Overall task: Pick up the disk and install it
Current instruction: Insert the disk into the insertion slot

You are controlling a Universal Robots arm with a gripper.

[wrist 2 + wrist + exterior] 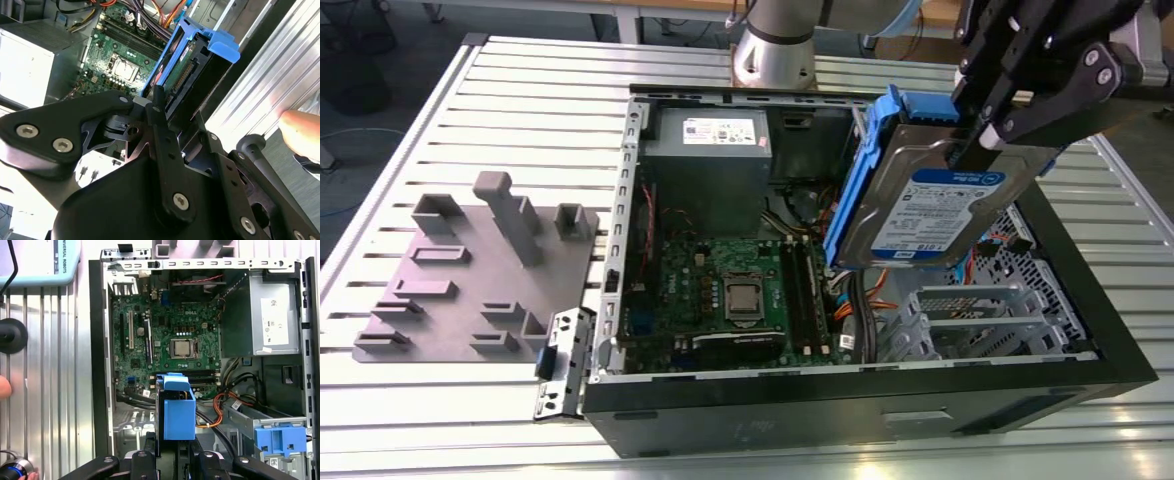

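In the exterior view, your jaws pinch the upper end of the disk. It hangs clear above the open computer case, over the case's side at the exterior view's right. The case sits on the slatted silver desk, with a grey fixture plate toward the exterior view's left. The disk's long axis stands nearly upright, tilted, with the label facing outward. In the second wrist view, its connector end faces the jaws, and a person's hand is beside the slats. In the first wrist view, you see the disk edge-on near the motherboard.

Slatted metal table, grey floor, perhaps a wooden desk behind
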